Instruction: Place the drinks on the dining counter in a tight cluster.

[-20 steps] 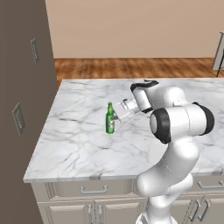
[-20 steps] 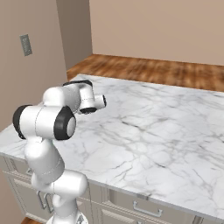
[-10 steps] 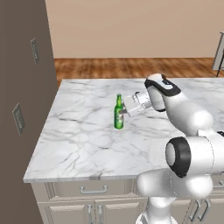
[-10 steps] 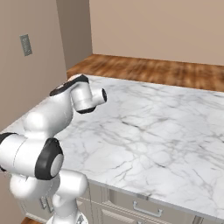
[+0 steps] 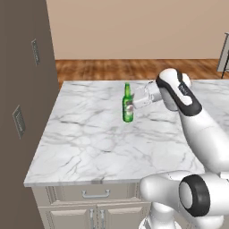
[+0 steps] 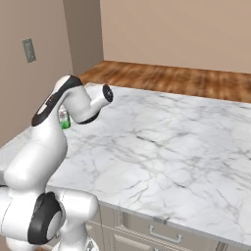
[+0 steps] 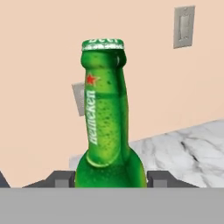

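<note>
- Green bottle (image 5: 128,104): slim glass, long neck, crimped green cap, white lettering running down the neck with a small red star above it. I see a pale label band round its middle in the left base view.
- It is held upright above the marble counter (image 5: 98,143), toward the far half of the slab and closer to the left edge than the right.
- Gripper (image 5: 135,102) reaches in level from the bottle's right. In the hand view the two fingers (image 7: 62,179) sit tight against either side of the bottle's shoulder; I read that as clamped on the bottle.
- From the right base view, only a sliver of the bottle (image 6: 63,119) peeks out behind the arm's wrist.
- Edges: left counter edge runs along a tall dark wall (image 5: 20,89); the near edge overhangs drawers (image 5: 95,193).
- Room: white grey-veined marble stretches open to the right and toward me; wood floor (image 5: 134,69) lies beyond the far edge.
</note>
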